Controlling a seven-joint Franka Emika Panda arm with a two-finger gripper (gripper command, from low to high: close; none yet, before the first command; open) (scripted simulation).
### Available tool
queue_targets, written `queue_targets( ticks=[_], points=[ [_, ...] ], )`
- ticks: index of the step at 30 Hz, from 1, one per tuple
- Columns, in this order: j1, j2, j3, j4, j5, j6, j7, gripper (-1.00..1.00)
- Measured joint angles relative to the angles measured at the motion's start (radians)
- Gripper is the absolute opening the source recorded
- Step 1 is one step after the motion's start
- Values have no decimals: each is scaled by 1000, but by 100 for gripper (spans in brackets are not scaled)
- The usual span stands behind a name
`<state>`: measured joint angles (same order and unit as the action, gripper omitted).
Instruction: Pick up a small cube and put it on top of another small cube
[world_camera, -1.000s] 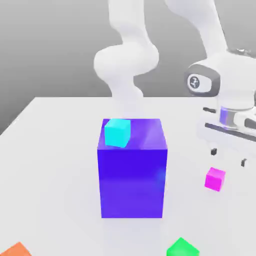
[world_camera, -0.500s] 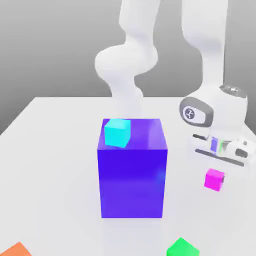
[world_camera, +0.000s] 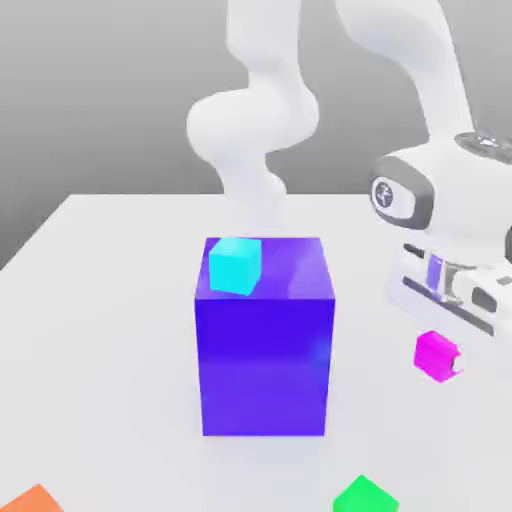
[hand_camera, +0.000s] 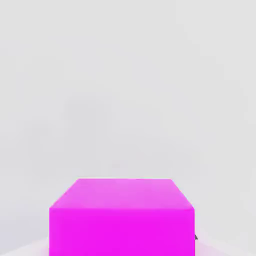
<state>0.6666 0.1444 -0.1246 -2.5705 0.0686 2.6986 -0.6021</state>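
The hand (world_camera: 441, 345) is clamped on the small pink cube (world_camera: 437, 355), which sits tilted just beneath the white wrist, lifted off the white table (world_camera: 110, 300) (its magenta face looms large in the hand view (hand_camera: 121, 217)). Beside the hand, toward the exterior view's left, stands a big blue block (world_camera: 265, 340) with a cyan cube (world_camera: 235, 266) on top. A green cube (world_camera: 365, 496) lies nearer the camera.

White tabletop (world_camera: 110, 300), plain grey backdrop (world_camera: 100, 90) behind it, soft even light, faint shadows

orange block (world_camera: 35, 498): cut by frame edge | green cube (world_camera: 365, 496): base cropped
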Motion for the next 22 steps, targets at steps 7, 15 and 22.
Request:
queue_targets(
  ticks=[7, 15, 22],
  points=[
    [-106, 103, -164, 239, 66, -138, 294, -100],
    [-157, 255, -136, 284, 153, -36, 280, 100],
    [-134, 162, -170, 278, 97, -117, 321, 100]
  ],
)
